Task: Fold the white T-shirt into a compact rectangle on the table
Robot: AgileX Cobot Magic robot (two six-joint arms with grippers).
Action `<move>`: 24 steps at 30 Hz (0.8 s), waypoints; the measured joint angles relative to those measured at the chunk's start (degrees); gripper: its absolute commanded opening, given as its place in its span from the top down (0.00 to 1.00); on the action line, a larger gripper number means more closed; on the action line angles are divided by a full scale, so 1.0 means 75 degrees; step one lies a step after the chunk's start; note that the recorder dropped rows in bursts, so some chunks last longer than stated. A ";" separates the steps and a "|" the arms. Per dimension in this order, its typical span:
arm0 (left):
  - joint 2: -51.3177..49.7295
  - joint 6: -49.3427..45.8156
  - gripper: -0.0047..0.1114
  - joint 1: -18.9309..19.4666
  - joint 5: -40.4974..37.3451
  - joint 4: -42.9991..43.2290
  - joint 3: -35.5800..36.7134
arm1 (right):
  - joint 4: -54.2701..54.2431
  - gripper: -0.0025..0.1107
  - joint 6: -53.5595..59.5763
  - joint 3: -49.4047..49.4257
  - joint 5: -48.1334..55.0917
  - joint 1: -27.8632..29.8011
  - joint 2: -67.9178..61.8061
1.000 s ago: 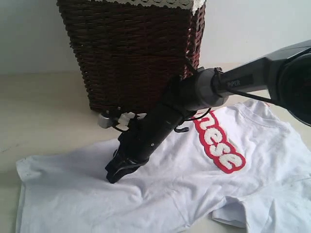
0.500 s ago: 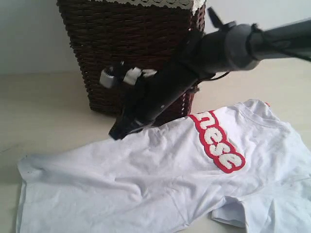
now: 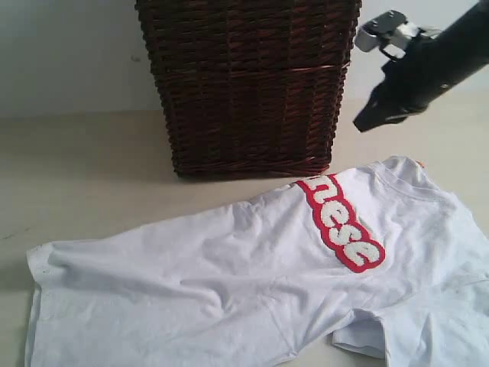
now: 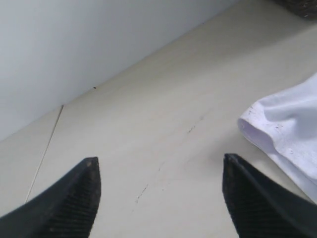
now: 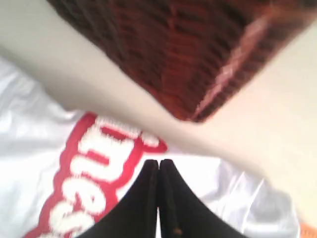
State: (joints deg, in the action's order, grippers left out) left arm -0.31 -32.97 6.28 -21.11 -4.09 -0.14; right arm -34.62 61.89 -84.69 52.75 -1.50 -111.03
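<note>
The white T-shirt (image 3: 252, 290) lies spread and rumpled on the beige table (image 3: 76, 168), its red-outlined lettering (image 3: 341, 225) running diagonally. My right gripper (image 3: 359, 126) hangs in the air at the upper right, above the shirt's collar end, shut and empty. In the right wrist view its closed fingertips (image 5: 159, 162) point down over the lettering (image 5: 84, 163) and white cloth. My left gripper (image 4: 158, 166) shows only in the left wrist view, open over bare table (image 4: 148, 124), with a corner of the shirt (image 4: 287, 129) beside one finger.
A dark wicker basket (image 3: 248, 84) stands at the back of the table, just behind the shirt. A pale wall (image 3: 61, 53) runs behind it. Bare table lies to the left of the basket.
My right arm has lifted off the shirt's middle and swung up and to the right, away from the basket front. The shirt now lies uncovered.
</note>
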 measured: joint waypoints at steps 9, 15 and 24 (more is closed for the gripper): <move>0.0000 0.0000 0.38 0.0000 0.0000 0.0000 0.0000 | 0.0901 0.98 0.0670 0.0815 0.1667 0.0523 -0.0016; 0.0000 0.0000 0.38 0.0000 0.0000 0.0000 0.0000 | 0.1771 0.98 0.0736 0.1911 0.0976 0.0535 -0.0511; 0.0000 0.0000 0.38 0.0000 0.0000 0.0000 0.0000 | 0.1780 0.98 0.1230 0.3061 0.0571 0.0552 -0.0606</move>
State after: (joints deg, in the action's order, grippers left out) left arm -0.31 -32.97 6.28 -21.11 -4.09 -0.14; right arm -21.27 71.11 -61.73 57.04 2.64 -115.57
